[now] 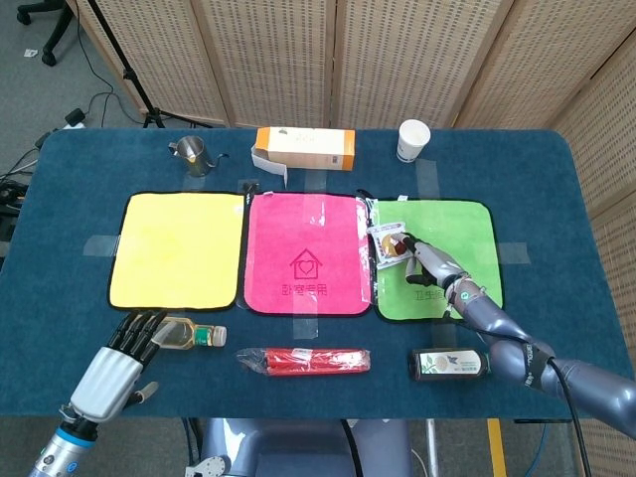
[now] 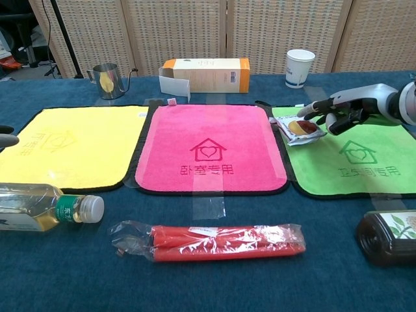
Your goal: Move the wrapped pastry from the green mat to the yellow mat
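The wrapped pastry (image 1: pixel 389 244) (image 2: pixel 300 128) lies on the left edge of the green mat (image 1: pixel 459 227) (image 2: pixel 354 166). My right hand (image 1: pixel 427 260) (image 2: pixel 342 106) hovers just right of it with fingers spread. One fingertip reaches over the wrapper's far edge, and nothing is gripped. The yellow mat (image 1: pixel 177 248) (image 2: pixel 71 146) lies bare at the far left. My left hand (image 1: pixel 117 366) rests low at the table's front left with its fingers stretched out, next to a lying oil bottle (image 1: pixel 189 333) (image 2: pixel 45 208), holding nothing.
A pink mat (image 1: pixel 306 253) (image 2: pixel 208 146) lies between the two mats. At the back stand a metal pitcher (image 1: pixel 193 154), an orange box (image 1: pixel 306 147) and a paper cup (image 1: pixel 412 139). In front lie a red wrapped pack (image 1: pixel 308 360) (image 2: pixel 214 242) and a dark bottle (image 1: pixel 449 364) (image 2: pixel 389 235).
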Controlling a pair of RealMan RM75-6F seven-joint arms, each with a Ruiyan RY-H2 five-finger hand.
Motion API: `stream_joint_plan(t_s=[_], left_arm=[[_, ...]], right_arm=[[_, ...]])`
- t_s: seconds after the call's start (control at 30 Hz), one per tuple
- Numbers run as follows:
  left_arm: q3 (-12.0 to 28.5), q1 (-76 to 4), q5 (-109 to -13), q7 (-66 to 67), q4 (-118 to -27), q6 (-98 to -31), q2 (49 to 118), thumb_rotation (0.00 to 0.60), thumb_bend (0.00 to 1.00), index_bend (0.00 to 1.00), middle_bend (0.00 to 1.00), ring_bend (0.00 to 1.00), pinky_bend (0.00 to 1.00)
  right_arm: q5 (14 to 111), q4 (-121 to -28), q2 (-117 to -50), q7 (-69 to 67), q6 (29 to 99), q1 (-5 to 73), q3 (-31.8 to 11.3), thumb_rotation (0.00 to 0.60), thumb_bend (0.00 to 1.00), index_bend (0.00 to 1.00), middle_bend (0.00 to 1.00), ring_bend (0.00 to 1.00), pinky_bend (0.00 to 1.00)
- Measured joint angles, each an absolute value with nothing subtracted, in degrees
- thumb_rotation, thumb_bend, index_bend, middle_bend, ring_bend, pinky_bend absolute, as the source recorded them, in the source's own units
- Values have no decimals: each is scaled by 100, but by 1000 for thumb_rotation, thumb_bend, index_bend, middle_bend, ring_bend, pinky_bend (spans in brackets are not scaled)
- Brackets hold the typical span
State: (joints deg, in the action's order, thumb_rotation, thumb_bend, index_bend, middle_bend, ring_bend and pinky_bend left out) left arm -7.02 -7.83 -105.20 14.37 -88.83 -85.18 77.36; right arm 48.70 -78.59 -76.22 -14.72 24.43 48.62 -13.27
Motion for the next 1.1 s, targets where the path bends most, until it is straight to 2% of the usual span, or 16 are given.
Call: stream_joint_plan(t_s=[1.1], left_arm=[[-760, -804, -10576, 1394, -8865, -8476, 7740, 600, 93, 0, 0, 0, 0]], right_arm=[[4914, -8583, -7886, -1074, 2581, 5402, -1147, 600, 998, 53, 0, 0, 0]])
